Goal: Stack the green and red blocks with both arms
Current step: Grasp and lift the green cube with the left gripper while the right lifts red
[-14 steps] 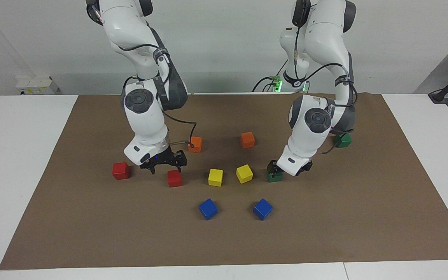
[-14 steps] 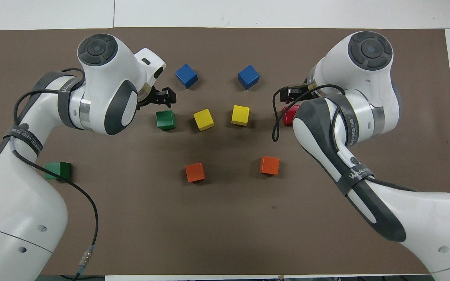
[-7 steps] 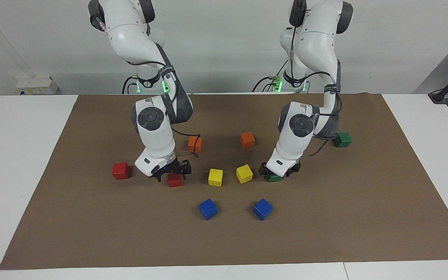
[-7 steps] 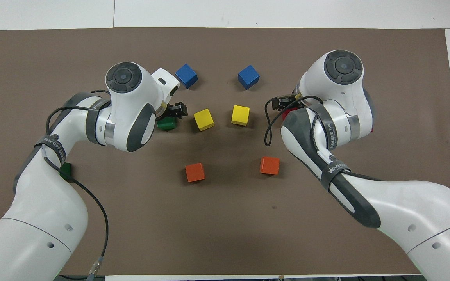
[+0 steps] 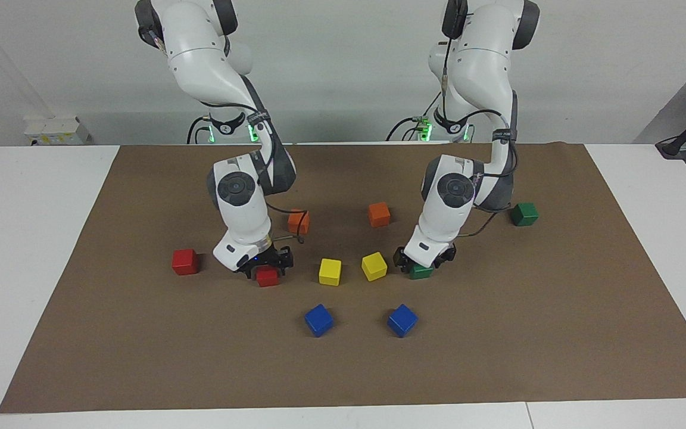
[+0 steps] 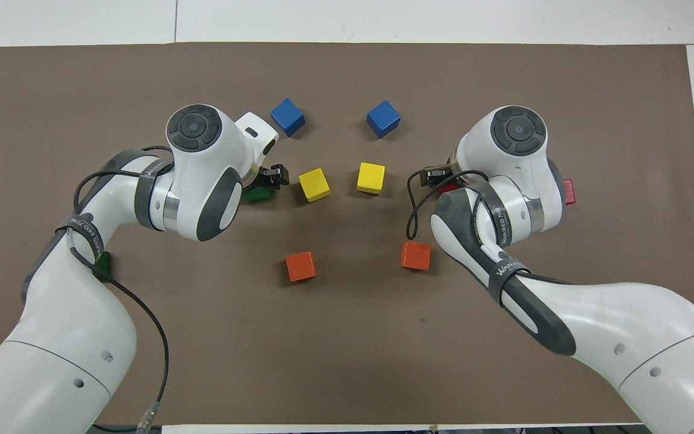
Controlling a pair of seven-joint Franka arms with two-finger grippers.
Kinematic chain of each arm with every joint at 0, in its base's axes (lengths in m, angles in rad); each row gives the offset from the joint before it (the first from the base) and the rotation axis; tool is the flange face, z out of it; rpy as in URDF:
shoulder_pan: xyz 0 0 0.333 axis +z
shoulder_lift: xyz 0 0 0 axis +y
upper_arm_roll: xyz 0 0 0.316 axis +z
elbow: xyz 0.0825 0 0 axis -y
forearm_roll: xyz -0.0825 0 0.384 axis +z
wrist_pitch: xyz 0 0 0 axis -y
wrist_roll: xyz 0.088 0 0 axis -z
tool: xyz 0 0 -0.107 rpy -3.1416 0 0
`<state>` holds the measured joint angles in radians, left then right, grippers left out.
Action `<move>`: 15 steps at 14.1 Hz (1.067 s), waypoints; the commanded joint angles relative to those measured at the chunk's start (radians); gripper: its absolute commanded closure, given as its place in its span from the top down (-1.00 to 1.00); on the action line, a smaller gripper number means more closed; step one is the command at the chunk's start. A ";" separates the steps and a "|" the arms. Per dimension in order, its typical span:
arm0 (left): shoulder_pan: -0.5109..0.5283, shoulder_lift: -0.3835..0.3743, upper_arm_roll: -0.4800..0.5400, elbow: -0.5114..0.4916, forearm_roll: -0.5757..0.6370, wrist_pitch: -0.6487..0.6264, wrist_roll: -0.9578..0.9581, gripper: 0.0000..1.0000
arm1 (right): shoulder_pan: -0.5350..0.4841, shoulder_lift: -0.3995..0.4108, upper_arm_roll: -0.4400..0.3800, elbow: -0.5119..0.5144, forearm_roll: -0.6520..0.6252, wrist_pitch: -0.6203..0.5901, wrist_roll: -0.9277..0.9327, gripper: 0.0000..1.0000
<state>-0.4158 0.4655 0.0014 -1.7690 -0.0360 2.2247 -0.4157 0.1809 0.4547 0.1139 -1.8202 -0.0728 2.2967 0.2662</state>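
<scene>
My left hand (image 5: pixel 423 264) straddles a green block (image 5: pixel 421 272), my right hand (image 5: pixel 266 265) a red block (image 5: pixel 268 277); whether either grips, I cannot tell.

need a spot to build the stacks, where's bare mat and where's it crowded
Bare mat lies wide farther from the robots than the blue cubes, and between the two orange cubes. It is crowded along the row of yellow cubes, with an end effector at each end.
</scene>
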 commanded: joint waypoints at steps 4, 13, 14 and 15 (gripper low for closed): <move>-0.014 -0.050 0.012 -0.053 0.016 -0.017 -0.020 -1.00 | -0.012 -0.097 0.001 0.154 -0.015 -0.321 -0.005 -1.00; 0.110 -0.206 0.014 0.011 0.008 -0.250 0.043 -1.00 | -0.343 -0.249 -0.003 0.081 0.005 -0.386 -0.470 -1.00; 0.147 -0.247 0.014 0.013 0.008 -0.322 0.105 -1.00 | -0.365 -0.270 -0.003 -0.001 0.005 -0.293 -0.475 -1.00; 0.184 -0.292 0.014 0.008 0.008 -0.371 0.168 -1.00 | -0.379 -0.286 -0.003 -0.072 0.007 -0.208 -0.481 -1.00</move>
<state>-0.2960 0.2914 0.0226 -1.7179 -0.0351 1.9490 -0.3384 -0.1841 0.2324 0.0947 -1.7286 -0.0721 1.9503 -0.2048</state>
